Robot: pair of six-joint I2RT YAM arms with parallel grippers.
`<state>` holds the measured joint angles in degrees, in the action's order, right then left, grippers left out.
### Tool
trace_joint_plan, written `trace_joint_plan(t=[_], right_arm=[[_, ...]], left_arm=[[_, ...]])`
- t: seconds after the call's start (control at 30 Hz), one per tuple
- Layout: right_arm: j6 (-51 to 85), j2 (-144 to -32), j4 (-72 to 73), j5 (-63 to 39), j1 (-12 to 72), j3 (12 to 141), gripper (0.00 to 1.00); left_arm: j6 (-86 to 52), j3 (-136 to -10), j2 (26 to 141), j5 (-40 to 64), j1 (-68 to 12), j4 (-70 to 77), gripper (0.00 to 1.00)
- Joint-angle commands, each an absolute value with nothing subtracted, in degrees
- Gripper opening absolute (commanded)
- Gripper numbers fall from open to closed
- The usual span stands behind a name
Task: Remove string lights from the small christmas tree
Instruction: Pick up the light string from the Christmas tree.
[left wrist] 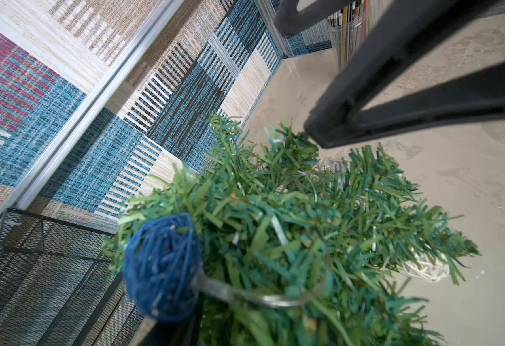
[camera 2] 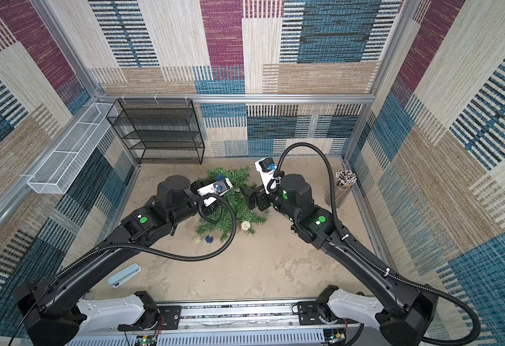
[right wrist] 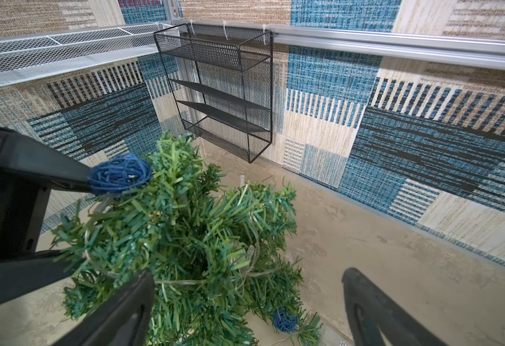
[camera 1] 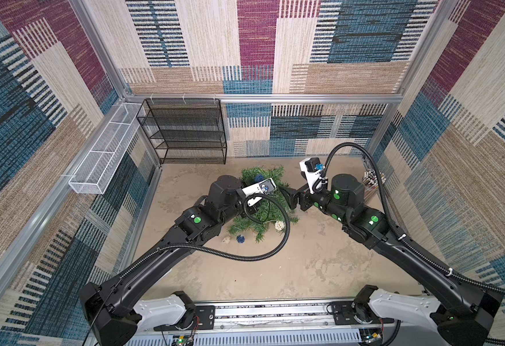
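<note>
The small christmas tree point(camera 1: 263, 206) stands at the middle of the floor, with the string lights' pale wire point(right wrist: 245, 269) looped through its branches. One dark blue ball point(right wrist: 119, 173) sits at the treetop. A cream ball point(camera 1: 279, 225) hangs low on the tree, and a blue ball point(camera 1: 240, 238) and a cream one point(camera 1: 226, 239) lie on the floor in front. In the right wrist view my left gripper point(right wrist: 80, 223) is open, one finger point(right wrist: 50, 175) touching the top blue ball. My right gripper point(right wrist: 248, 299) is open wide, straddling the tree's right side.
A clear cup of coloured sticks point(camera 1: 371, 182) stands at the right wall. A black mesh shelf point(camera 1: 185, 131) hangs on the back wall and a white mesh basket point(camera 1: 107, 152) on the left wall. In a top view a pale blue object point(camera 2: 124, 274) lies front left.
</note>
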<state>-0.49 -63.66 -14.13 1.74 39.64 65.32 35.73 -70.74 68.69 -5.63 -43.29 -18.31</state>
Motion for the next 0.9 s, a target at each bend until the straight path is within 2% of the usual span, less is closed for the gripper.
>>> trace_joint_plan(t=[0.0, 0.23, 0.3, 0.87], right_arm=[[-1.18, -63.37, -12.57, 2.29, 39.73, 65.15, 0.99], [-1.47, -63.41, -12.30, 2.42, 39.73, 65.00, 0.99], [-1.49, -63.37, -12.30, 2.37, 39.73, 64.95, 0.99], [-3.14, -64.06, -11.56, 2.55, 39.73, 66.25, 0.99]], left_arm=[[35.48, -70.03, 67.79, -5.99, -43.33, -13.71, 0.46], [35.24, -67.71, 65.84, -6.59, -43.24, -8.33, 0.25], [35.09, -68.34, 65.83, -5.51, -43.24, -9.27, 0.23], [31.03, -71.18, 62.50, -7.40, -43.24, -16.56, 0.28]])
